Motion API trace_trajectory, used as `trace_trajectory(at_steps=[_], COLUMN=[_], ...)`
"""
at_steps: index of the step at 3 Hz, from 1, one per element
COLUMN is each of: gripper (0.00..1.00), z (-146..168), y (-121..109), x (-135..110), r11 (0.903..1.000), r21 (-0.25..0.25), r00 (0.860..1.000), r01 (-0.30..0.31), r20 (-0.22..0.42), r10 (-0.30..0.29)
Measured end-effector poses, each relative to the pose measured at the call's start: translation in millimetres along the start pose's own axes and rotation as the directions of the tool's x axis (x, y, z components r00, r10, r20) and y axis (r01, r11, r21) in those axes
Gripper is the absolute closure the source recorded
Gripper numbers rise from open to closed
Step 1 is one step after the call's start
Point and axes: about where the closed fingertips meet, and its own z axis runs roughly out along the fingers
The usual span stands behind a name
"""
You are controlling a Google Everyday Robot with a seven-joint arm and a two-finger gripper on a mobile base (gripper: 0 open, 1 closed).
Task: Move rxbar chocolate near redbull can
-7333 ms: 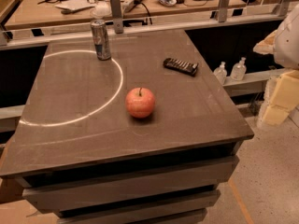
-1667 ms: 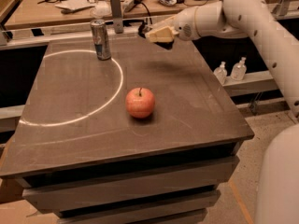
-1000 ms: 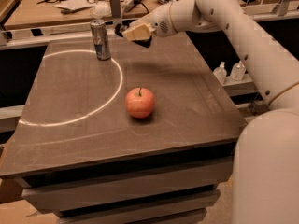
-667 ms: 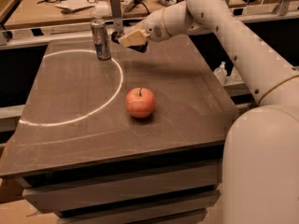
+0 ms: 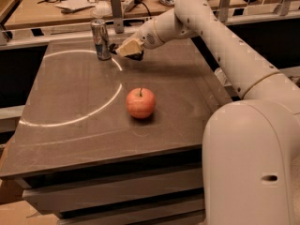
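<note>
The redbull can (image 5: 100, 39), slim, silver and blue, stands upright at the far left of the dark table (image 5: 70, 139). My gripper (image 5: 125, 49) hovers just right of the can, a little above the table top. It is shut on the rxbar chocolate (image 5: 135, 56), which shows only as a dark edge under and beside the tan fingers (image 5: 129, 46). The bar is mostly hidden by the gripper. The gripper is a short gap away from the can and does not touch it.
A red apple (image 5: 140, 102) sits in the middle of the table, nearer than the gripper. A pale arc (image 5: 79, 118) is marked on the table's left half. A workbench with clutter (image 5: 75, 3) runs behind. My white arm (image 5: 225, 50) crosses the right side.
My gripper has moved left with the bar, from the table's back right towards the can, and has dropped lower. The can and the apple have not moved.
</note>
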Motion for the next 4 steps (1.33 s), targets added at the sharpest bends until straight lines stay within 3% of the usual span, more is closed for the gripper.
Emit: trace_trajectory(at_steps=[1, 2, 4], gripper=[0.75, 0.44, 0.00], z=[11, 17, 22], y=[-2, -9, -14], x=[5, 10, 17], r11=[1.0000, 0.9994, 0.9967], r21=[-0.003, 0.033, 0.082], r00=[0.999, 0.993, 0.983], r01=[-0.001, 0.009, -0.001], r20=[-0.055, -0.122, -0.185], r10=[0.001, -0.005, 0.016])
